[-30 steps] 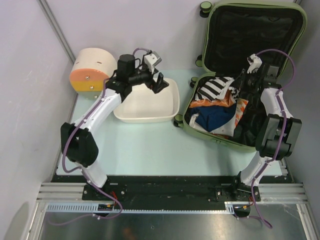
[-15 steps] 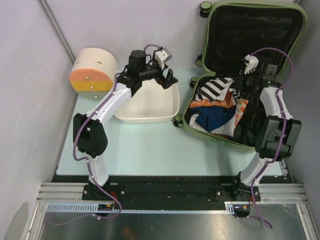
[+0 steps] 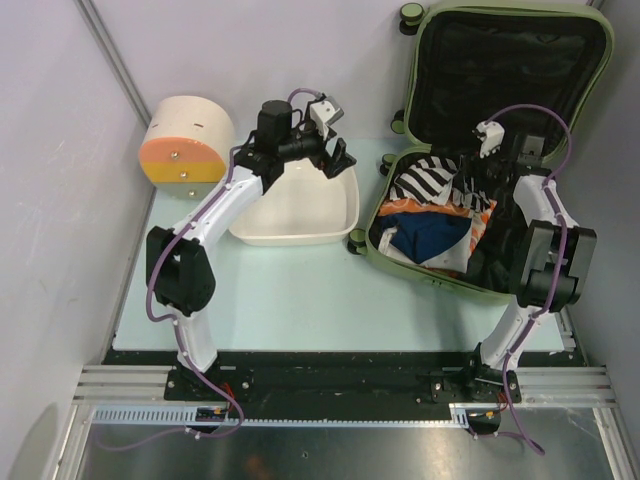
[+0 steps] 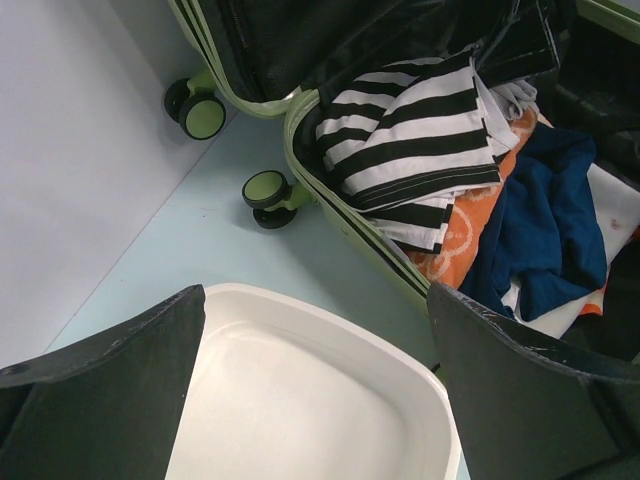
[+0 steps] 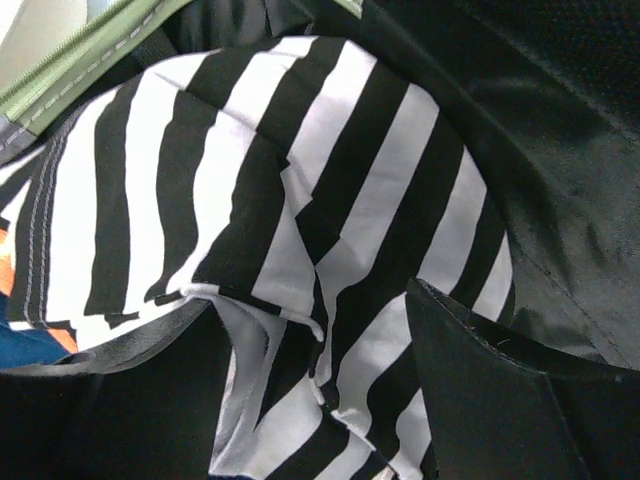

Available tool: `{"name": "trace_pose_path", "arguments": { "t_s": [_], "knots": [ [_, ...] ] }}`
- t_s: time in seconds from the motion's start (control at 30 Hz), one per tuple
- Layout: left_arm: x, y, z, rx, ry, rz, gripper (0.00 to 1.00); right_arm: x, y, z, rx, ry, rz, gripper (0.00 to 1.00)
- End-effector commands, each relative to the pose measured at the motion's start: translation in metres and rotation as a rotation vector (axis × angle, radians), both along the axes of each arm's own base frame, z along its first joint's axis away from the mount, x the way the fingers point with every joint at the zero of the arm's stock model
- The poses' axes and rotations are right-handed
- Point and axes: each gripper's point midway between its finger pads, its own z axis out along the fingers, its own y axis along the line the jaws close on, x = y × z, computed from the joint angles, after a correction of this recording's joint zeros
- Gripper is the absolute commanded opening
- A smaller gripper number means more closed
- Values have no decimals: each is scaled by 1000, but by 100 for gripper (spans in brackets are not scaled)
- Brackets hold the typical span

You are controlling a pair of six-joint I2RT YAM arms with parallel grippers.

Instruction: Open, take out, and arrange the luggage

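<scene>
Both arms have white links (image 3: 215, 210), black joints (image 3: 180, 285) and purple cables (image 3: 535, 107).

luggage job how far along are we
Done: the luggage lies open. In hand: the right gripper, jaws apart, is down at the striped shirt. To do: nothing is out yet; the white tub is empty, with the open left gripper above it.

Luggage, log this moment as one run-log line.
luggage open | right claw open at striped garment | left claw open above white tub
</scene>
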Motion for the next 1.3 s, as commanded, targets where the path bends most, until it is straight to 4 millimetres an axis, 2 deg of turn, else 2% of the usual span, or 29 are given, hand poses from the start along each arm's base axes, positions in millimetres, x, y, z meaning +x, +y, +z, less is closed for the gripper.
{"name": "trace_pose_path", "arguments": {
  "t_s": [0.0,0.03,0.13,0.3,0.37,0.43,0.5,0.53,0.6,0.63,0.73,0.83,0.87,0.9,1.03,1.13,1.17,1.27],
  "knots": [
    [-11,-2,33,-17,-108,-43,97,8,6,-2,-23,-44,96,74],
    [-11,-1,32,-15,-106,-38,97,1,9,-8,-14,-20,128,76],
    [-12,0,31,-12,-104,-36,97,-9,8,-7,-4,-15,156,80],
    [-15,0,28,-14,-90,-40,97,-22,1,0,-10,-19,177,85],
    [-15,0,28,-19,-84,-40,97,-24,0,-8,-37,-4,177,88],
    [-14,-2,27,-21,-78,-39,97,-16,-2,-15,-80,-10,156,89],
    [-13,-1,29,-22,-83,-35,97,-12,9,-20,-90,-10,170,89],
    [-12,-1,28,-20,-82,-30,97,-5,7,-21,-112,-25,150,88],
    [-11,-1,29,-19,-85,-28,97,1,17,-28,-119,-21,149,86],
    [-11,-1,29,-18,-86,-28,97,8,13,-26,-142,-42,121,84],
    [-11,1,29,-16,-89,-23,97,24,10,-19,-142,-79,49,73],
    [-12,0,27,-15,-84,-27,97,33,0,-7,-128,-114,-22,54],
    [-12,0,26,-13,-82,-26,97,35,-2,-3,-121,-124,-33,44],
    [-12,0,25,-14,-81,-28,97,36,-5,0,-112,-131,-48,40],
    [-10,-1,25,-18,-76,-30,97,41,-15,31,-22,-197,-94,23],
    [-7,-3,25,-20,-79,-33,97,41,-13,56,61,-240,-98,8],
    [-7,-4,28,-23,-84,-38,97,42,-13,68,91,-265,-101,0],
    [-4,-6,28,-25,-84,-39,97,41,-7,88,158,-293,-73,0]
  ]
}}
